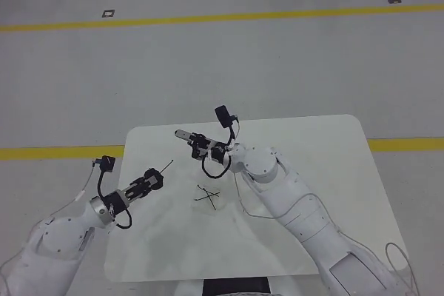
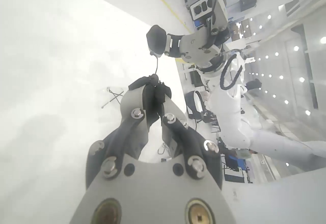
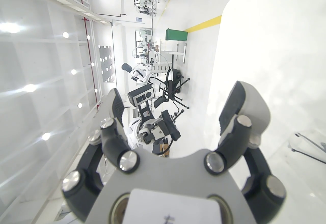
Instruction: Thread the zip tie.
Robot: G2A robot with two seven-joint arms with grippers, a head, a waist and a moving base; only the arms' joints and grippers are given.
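Observation:
A thin black zip tie [image 1: 166,166] sticks out from my left gripper [image 1: 156,178], which is shut on it above the table's left part. In the left wrist view the tie [image 2: 156,67] rises from the closed fingertips of that gripper [image 2: 153,85] toward the other arm's dark finger pad [image 2: 155,40]. My right gripper [image 1: 182,135] hovers over the table's far left area, a short way beyond the tie's free tip. Its fingers stand wide open with nothing between them [image 3: 175,95].
Several loose black zip ties [image 1: 207,196] lie crossed on the white table [image 1: 311,155] near its middle, between the two arms; they also show as ties [image 2: 113,95] and ties [image 3: 309,142] in the wrist views. The table's left edge is close to both grippers.

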